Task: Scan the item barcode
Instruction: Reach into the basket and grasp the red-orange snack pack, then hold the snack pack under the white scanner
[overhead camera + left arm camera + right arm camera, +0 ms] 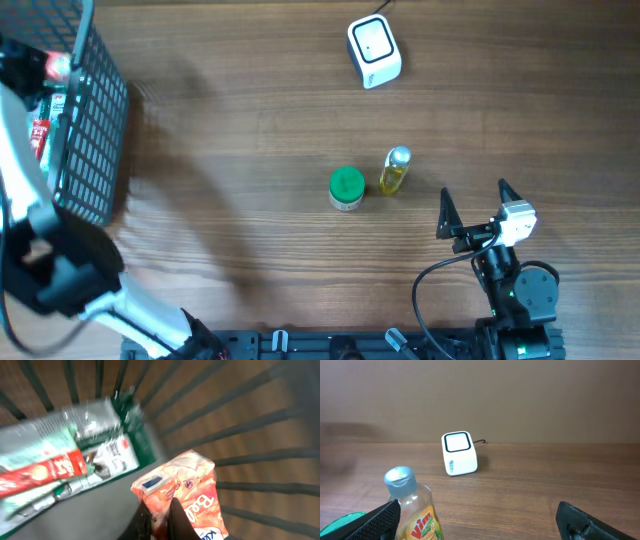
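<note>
Overhead: wire basket [95, 120], far left; white scanner [374, 52], far centre; jar [346, 187] beside yellow bottle [395, 172], mid-table; right gripper [473, 195], near right, jaws wide, empty.
Left wrist: left gripper [161, 514] clamped on orange packet [182, 485] inside basket.
Right wrist: bottle near, scanner beyond.

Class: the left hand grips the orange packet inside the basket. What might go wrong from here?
1. The left hand pinches only one edge of the packet, so it may slip or swing.
2. The basket has bars close around it, so lifting out may snag the packet.
3. The scanner is far across the table, a long carry on a thin grip.
</note>
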`<action>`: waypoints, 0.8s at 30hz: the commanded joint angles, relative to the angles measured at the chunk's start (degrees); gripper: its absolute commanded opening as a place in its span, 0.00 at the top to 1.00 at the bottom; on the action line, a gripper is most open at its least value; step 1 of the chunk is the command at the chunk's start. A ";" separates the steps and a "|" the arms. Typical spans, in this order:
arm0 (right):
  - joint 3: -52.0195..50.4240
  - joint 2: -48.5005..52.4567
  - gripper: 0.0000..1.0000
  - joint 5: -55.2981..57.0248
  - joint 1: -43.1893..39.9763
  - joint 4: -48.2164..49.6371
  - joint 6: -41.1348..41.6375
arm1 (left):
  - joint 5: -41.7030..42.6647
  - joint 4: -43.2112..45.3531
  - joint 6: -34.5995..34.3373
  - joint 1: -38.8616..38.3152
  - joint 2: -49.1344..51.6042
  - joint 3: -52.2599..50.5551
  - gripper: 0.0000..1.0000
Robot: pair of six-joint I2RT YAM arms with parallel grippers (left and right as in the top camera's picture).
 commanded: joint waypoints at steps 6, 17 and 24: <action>-0.07 -0.22 0.00 0.52 -0.28 0.13 0.61 | -6.03 -3.98 0.28 -0.20 -19.12 0.37 0.96; -0.07 -0.22 0.00 0.52 -0.28 0.11 0.63 | -11.04 -28.98 1.92 -21.86 -25.44 0.35 0.96; -0.07 -0.22 0.00 0.52 -0.28 0.11 0.63 | -23.28 -38.47 -3.91 -46.36 -18.05 0.24 0.96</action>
